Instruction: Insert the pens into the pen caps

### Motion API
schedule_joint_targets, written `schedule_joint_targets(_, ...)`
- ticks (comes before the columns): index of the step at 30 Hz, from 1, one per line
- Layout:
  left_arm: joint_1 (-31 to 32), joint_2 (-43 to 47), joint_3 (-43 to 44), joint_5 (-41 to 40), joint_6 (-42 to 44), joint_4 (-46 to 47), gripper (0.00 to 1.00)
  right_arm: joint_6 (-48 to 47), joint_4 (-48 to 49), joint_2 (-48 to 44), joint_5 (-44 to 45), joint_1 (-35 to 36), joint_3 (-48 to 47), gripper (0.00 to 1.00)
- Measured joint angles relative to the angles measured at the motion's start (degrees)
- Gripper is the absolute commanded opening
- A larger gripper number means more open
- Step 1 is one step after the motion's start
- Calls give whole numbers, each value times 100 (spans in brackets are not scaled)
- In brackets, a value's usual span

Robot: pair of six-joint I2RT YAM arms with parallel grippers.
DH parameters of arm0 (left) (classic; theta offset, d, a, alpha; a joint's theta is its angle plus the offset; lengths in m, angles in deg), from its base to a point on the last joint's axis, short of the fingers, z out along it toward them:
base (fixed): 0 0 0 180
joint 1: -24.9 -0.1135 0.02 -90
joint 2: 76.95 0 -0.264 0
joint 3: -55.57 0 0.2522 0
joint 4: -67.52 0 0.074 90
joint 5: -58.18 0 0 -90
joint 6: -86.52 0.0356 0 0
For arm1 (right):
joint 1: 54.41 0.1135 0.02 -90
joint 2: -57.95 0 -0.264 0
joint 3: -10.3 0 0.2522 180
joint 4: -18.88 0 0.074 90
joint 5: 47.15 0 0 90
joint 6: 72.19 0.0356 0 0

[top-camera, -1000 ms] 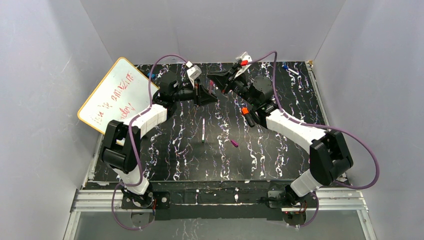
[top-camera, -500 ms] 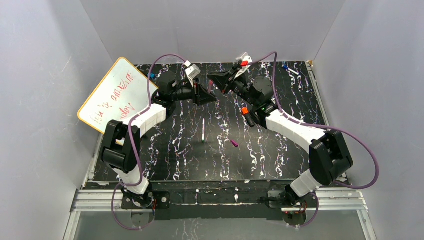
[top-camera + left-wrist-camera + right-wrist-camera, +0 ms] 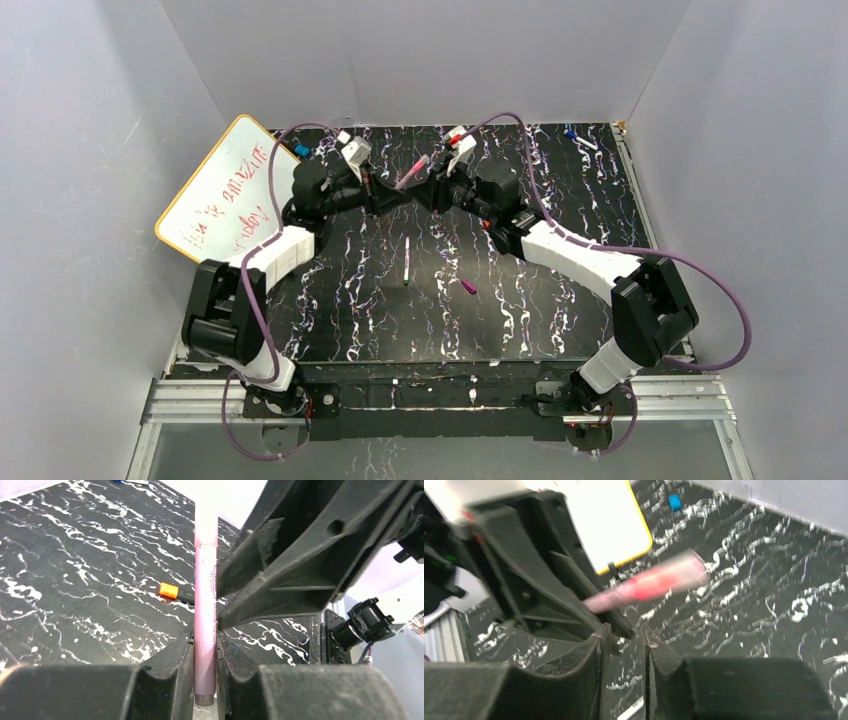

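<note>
your pink pen (image 3: pixel 205 580) stands upright at centre frame in the left wrist view, clamped in your left pincer (image 3: pixel 205 650) above the tabletop (image 3: pixel 75 555). your right pincer (image 3: pixel 626 630) is just beside it, jaws slightly parted, holding nothing. in the top view, a white pen (image 3: pixel 406 262) and a magenta cap (image 3: pixel 468 287) lie mid-frame.

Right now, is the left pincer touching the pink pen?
Touching. The left wrist view shows the left pincer closed on the pink pen, both fingers pressed against its barrel.
</note>
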Motion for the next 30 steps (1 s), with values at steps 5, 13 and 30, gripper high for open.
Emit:
schedule_joint_targets(5, -96, 503, -846, -186, -83, 365, 0, 2, -942, 195, 133, 24, -273, 64)
schedule_joint_targets(13, -81, 756, -1513, -549, 46, 192, 0, -76, -1674, 555, -11, -133, -986, 72)
schedule_joint_targets(30, 72, 835, -1582, -3882, 739, -3539, 0, -195, -1875, -1246, -149, -1174, -501, 82)
